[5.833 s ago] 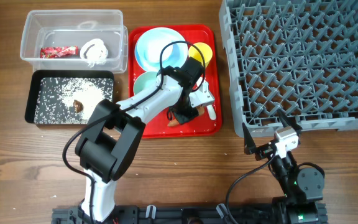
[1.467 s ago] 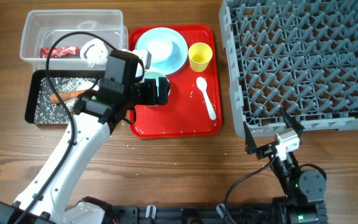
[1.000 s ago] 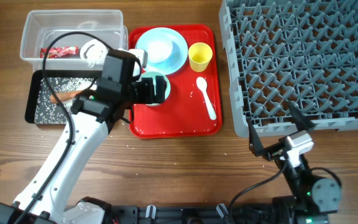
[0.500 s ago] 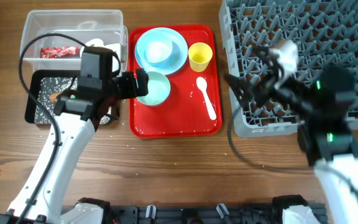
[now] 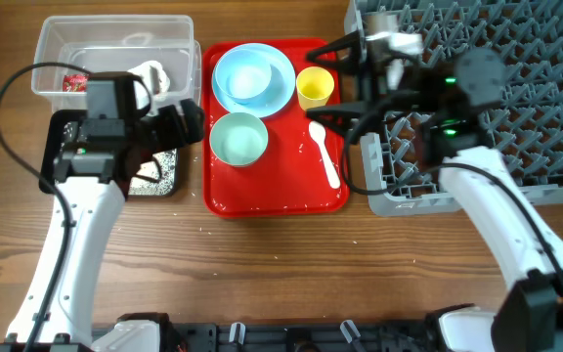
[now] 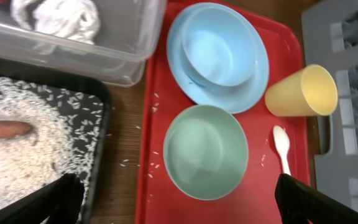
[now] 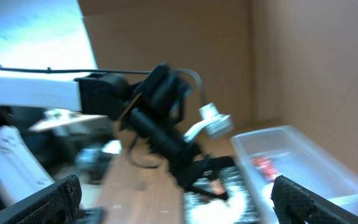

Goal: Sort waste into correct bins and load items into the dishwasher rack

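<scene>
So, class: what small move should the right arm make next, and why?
Probably move the right gripper left past the yellow cup, towards the bowls: its jaws are open and hover high above the red tray, pointing sideways, with the dishwasher rack just beside for loading.

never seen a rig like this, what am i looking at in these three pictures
Two robot arms work at a table. One picture looks down from above; the others come from a camera on each wrist, the right one blurred. A red tray holds a blue bowl on a plate, a green bowl, a yellow cup and a white spoon. Beside it sit a clear tub, a black tray of rice and a grey dishwasher rack. The left gripper and right gripper are open, holding nothing.
</scene>
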Controlling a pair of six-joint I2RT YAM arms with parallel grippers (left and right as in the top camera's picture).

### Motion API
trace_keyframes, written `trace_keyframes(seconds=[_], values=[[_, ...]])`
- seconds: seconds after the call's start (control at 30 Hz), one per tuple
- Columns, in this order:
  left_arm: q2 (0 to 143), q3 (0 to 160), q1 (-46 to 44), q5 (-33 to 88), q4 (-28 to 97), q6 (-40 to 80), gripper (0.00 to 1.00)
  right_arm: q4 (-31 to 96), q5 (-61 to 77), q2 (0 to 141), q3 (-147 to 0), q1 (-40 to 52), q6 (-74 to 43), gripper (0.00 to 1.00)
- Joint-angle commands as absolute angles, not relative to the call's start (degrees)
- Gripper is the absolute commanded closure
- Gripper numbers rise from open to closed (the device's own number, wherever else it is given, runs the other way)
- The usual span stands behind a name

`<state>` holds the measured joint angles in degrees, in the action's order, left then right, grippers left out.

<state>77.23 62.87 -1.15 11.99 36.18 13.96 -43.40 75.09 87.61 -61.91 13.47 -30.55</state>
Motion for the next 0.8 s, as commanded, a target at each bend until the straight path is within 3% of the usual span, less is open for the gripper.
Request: trace_keyframes(seconds=[0.0,0.23,0.33,0.4,0.53,0.77], values=[[76.07,63.61,2.5,14.11,37.85,10.35,0.0,-41.43,72.38,89.93,-63.68,17.1,-37.5,0.0],[76.25,64.9,4.4,13.89,38.83,7.92,0.0,-15.9,60.88,90.32,-70.83,18.57,-28.91,0.0],[76.29,64.88,4.4,13.89,38.87,7.92,0.0,4.73,40.69,90.35,-76.36,22.98,-19.73,0.0],[76.29,64.88,4.4,13.89,38.87,7.92,0.0,10.81,28.21,90.35,-78.32,26.76,-16.95,0.0],[76.29,64.88,4.4,13.89,38.87,7.92,0.0,13.32,11.25,90.94,-78.63,33.69,-12.75,0.0],[76.29,64.88,4.4,13.89,38.87,7.9,0.0,12.49,10.37,98.63,-78.48,36.1,-17.02,0.0]])
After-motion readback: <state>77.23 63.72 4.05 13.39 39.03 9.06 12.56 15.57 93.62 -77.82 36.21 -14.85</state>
